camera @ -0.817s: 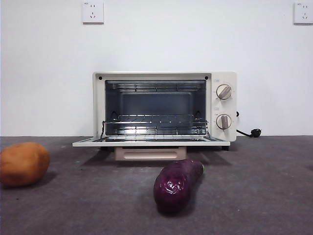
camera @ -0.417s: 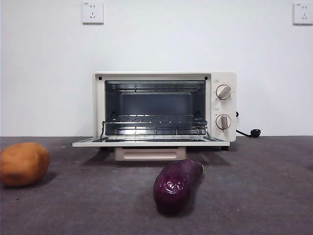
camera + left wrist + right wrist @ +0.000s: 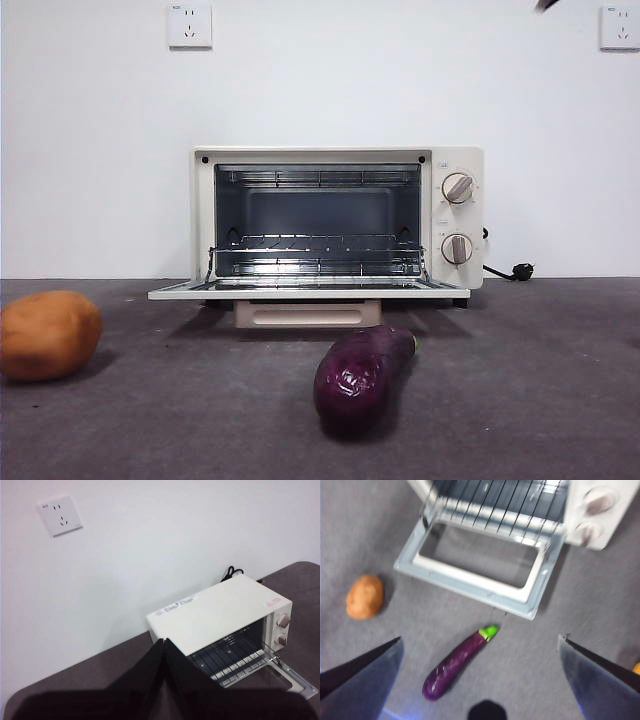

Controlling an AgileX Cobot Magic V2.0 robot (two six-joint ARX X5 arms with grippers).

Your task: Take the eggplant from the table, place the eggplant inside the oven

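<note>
Presently:
Eggplant (image 3: 458,663): lying on the table (image 3: 365,525), before the open oven (image 3: 338,222).
Right gripper (image 3: 480,672): spread wide above it.
Left gripper (image 3: 165,642): pressed together, parked.
Risk: glossy skin may be squeezed sideways if gripped off-centre.

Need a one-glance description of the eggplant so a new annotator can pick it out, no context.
Find the cream oven at the back of the grey table, its door folded down flat. Just in front of that door, toward its right half, lies the eggplant. It is glossy dark purple, elongated, with a green stem tip, unlike the rounded orange-brown lump far off at the left.
</note>
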